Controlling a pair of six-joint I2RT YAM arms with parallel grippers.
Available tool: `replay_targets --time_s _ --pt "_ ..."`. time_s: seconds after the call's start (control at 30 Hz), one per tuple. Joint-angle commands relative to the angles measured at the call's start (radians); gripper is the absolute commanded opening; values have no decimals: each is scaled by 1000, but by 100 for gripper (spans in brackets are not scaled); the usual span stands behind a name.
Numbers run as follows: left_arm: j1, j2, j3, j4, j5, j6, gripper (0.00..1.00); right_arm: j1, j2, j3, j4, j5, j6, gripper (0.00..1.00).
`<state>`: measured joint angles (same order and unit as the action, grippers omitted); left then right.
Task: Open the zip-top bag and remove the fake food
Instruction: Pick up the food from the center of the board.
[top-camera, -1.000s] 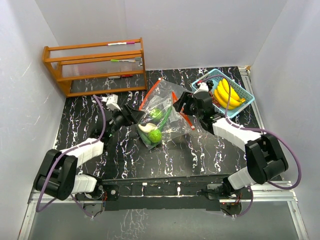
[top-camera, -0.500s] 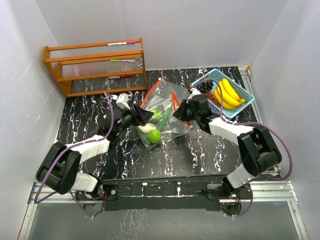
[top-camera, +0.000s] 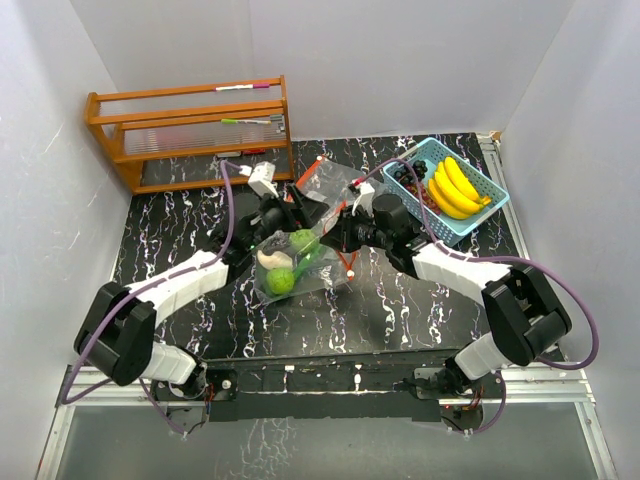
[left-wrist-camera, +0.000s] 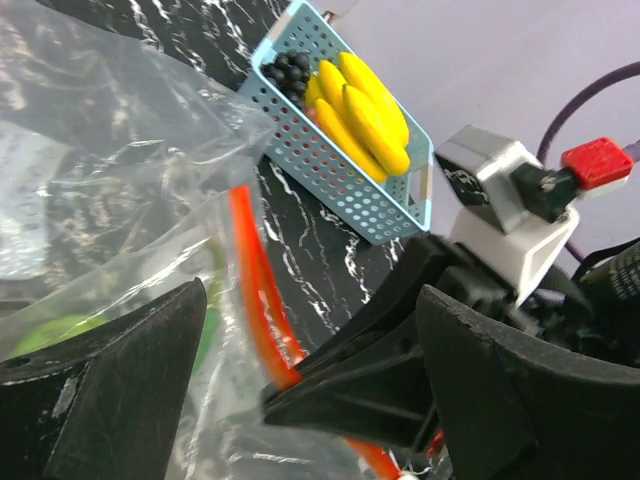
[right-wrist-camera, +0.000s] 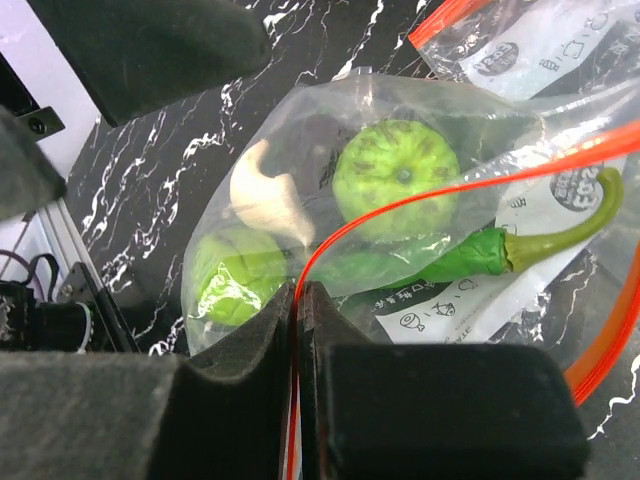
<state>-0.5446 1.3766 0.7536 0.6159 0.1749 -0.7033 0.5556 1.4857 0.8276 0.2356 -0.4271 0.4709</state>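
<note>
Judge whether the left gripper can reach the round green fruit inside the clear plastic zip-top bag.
Probably not yet: the clear zip-top bag covers the round green fruit; the right gripper pinches its orange edge.

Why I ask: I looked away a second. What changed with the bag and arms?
The right gripper moved a little left at the zip-top bag and its fingers shut on the orange zip rim. The left gripper reached farther out to the bag's mouth, fingers open. The bag slid left. Basket and wooden rack stayed put.
</note>
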Motion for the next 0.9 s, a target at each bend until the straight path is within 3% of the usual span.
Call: replay_targets --time_s 0.0,0.23,0.6,0.73,0.87 --pt "-77 68 133 -197 -81 45 86 13 -31 -2 53 -29 -89 8" --pt "-94 138 178 -296 -79 74 84 12 -58 -15 25 -3 -116 8" --pt "-94 275 336 -453 39 146 64 12 -77 -15 -15 -10 -177 8" --pt "-94 320 380 -476 129 168 47 13 -65 -11 -31 -4 -190 8" --pt "-95 347 389 -484 178 172 11 13 -55 -5 -49 13 -204 8"
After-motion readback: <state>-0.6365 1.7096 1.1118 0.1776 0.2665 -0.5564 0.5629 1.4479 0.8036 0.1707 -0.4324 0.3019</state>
